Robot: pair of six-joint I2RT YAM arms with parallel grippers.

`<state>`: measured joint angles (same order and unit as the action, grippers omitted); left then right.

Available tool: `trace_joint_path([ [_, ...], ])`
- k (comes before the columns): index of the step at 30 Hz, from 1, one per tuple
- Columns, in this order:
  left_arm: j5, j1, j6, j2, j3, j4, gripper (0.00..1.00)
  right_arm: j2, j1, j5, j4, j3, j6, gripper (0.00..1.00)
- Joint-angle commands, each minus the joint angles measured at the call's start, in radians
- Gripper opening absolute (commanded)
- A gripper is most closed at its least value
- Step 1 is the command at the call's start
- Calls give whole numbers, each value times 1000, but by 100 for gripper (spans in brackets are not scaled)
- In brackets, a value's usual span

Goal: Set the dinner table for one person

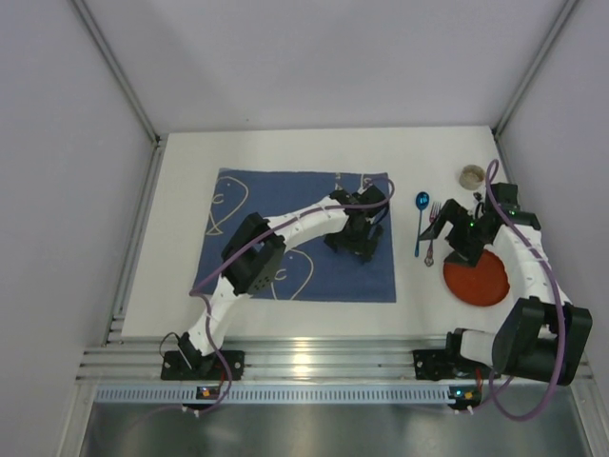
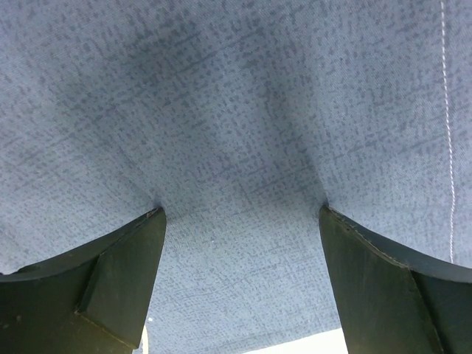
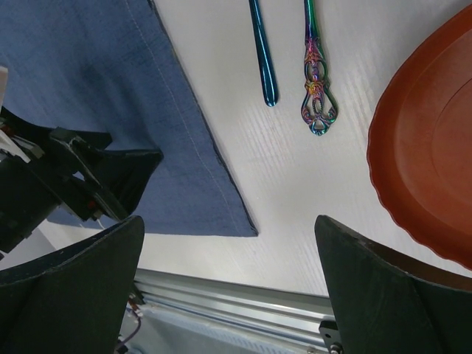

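Surface: the big plain white tabletop (image 1: 285, 152) carries everything and fills the enclosure floor, with the ribbed aluminium rail (image 1: 295, 367) along its near edge, right by the arm bases.
Placemat: the blue cloth placemat with white line drawings (image 1: 333, 276) lies flat, left of centre on the surface.
Left pincer: the left pincer (image 1: 357, 238) is down over the mat's far right part. In the left wrist view it (image 2: 242, 212) is spread wide, both dark fingertips (image 2: 147, 228) right at the weave, flat cloth between them.
Right pincer: the right pincer (image 1: 447, 228) hangs above the cutlery with its jaws fully spread. The right wrist view shows it (image 3: 230, 221) with only bare surface and the mat's near right corner in the gap, nothing gripped.
Spoon: the slim blue metal spoon (image 1: 419, 224) lies on bare surface just right of the mat, bowl pointing away from the arms.
Fork: the iridescent ornate-handled fork (image 1: 433, 233) lies just beside the spoon, roughly parallel to it, between spoon and plate.
Plate: the round red-orange plate (image 1: 476, 281) sits to the right of the fork, partly under the right arm.
Cup: a small beige round cup (image 1: 472, 175) stands near the far right corner, well apart from the mat.
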<state>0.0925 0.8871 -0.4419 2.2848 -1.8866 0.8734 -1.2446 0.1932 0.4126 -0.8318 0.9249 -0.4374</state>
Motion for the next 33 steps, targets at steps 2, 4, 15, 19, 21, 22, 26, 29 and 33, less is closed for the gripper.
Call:
trace_joint_path([
  [2,-122,27,-34,54,-57,22,89,46,12,-12,3,-14,2,100],
  [4,-131,27,-43,51,-66,21,89,75,12,-34,2,-21,5,100],
  [15,-140,29,-55,12,-233,62,98,73,6,-37,-12,6,31,100],
  [19,14,29,-49,-158,-271,76,98,47,-15,-148,-58,154,75,100],
  [21,90,30,-8,-354,-141,-112,99,48,-37,-263,-69,210,80,100],
  [22,184,30,17,-422,55,-222,98,53,-44,-300,-58,238,78,100],
  [26,133,-95,-90,-626,480,-539,95,-31,-55,-250,65,192,63,100],
  [29,7,-189,-147,-556,379,-273,69,-165,-57,-202,60,218,80,99],
  [33,108,-180,-120,-589,374,-149,67,-226,-58,-287,74,261,78,91],
])
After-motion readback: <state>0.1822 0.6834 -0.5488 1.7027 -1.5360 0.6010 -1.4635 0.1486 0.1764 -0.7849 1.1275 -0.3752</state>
